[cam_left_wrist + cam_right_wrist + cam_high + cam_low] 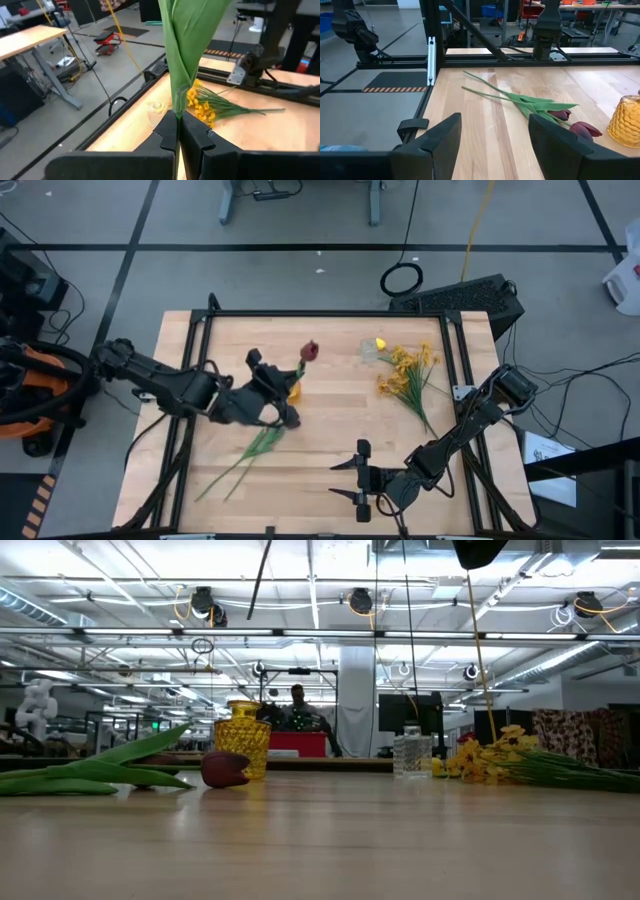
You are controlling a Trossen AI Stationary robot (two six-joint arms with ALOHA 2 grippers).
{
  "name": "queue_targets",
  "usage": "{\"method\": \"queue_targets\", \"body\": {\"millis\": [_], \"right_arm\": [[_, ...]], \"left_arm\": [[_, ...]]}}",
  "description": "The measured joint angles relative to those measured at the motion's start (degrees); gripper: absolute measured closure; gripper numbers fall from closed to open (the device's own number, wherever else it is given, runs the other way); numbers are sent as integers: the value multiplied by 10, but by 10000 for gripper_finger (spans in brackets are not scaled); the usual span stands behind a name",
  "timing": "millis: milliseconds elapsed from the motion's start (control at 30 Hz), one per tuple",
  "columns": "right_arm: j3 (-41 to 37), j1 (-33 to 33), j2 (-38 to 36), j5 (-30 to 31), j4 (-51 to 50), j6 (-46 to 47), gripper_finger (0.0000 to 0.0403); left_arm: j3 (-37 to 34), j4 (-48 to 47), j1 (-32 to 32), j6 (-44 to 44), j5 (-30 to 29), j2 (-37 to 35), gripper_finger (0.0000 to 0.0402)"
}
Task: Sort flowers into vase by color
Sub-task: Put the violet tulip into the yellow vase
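Low view shows yellow vase (243, 737) upright

A wooden table (340, 430) is sitting on a grey floor, with a coiled black cable (401, 279) lying beyond its far edge and an orange-and-black machine (25, 395) standing off its left side. Far behind the table, a person (298, 700) is staying behind a red box (297, 744).

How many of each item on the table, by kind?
Dark red tulips: 3
Yellow tulip: 1
Yellow blossom bunch: 1
Yellow vase: 1
Clear vase: 1
Total: 7
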Motion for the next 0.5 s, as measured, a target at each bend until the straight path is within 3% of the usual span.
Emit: {"method": "queue_targets", "body": {"millis": [300, 500], "right_arm": [[0, 0, 0, 0, -9, 0, 179], [0, 0, 0, 0, -9, 6, 179]], "left_arm": [[-206, 264, 28, 63, 28, -65, 393], [-292, 332, 64, 61, 55, -115, 393]]}}
